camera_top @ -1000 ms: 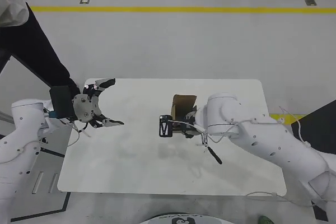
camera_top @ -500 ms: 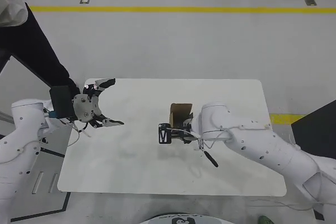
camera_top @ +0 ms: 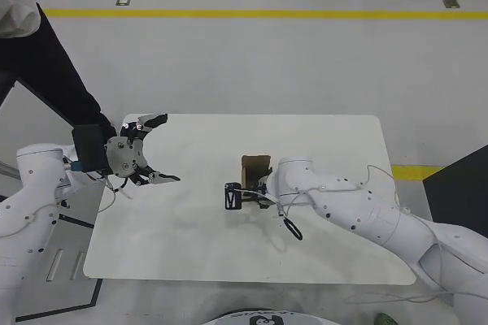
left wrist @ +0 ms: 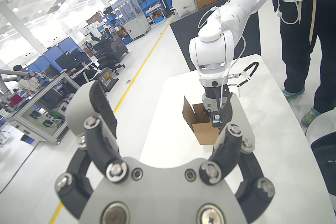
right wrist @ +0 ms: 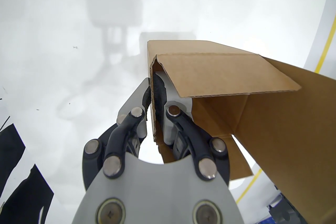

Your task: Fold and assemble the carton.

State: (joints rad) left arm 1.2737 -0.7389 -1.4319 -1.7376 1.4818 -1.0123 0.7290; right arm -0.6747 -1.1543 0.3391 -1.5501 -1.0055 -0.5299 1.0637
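A small brown carton (camera_top: 256,165) with its flaps open is held near the middle of the white table (camera_top: 333,244). My right gripper (right wrist: 153,93) is shut on one side wall of the carton (right wrist: 223,72), one finger inside and one outside, and a flap leans over the fingers. My left gripper (camera_top: 167,149) hangs open over the table's left end, well apart from the carton, with nothing between its fingers (left wrist: 101,101). From the left wrist view the carton (left wrist: 203,130) stands beyond that gripper (left wrist: 165,109), under the right arm's wrist.
A black cable loop (camera_top: 291,228) hangs off the right arm above the table. The tabletop (left wrist: 262,114) is bare around the carton. The table's left edge runs close under my left gripper.
The right arm has carried the carton leftward and a little toward the table's front. The left arm and its open gripper have stayed put.
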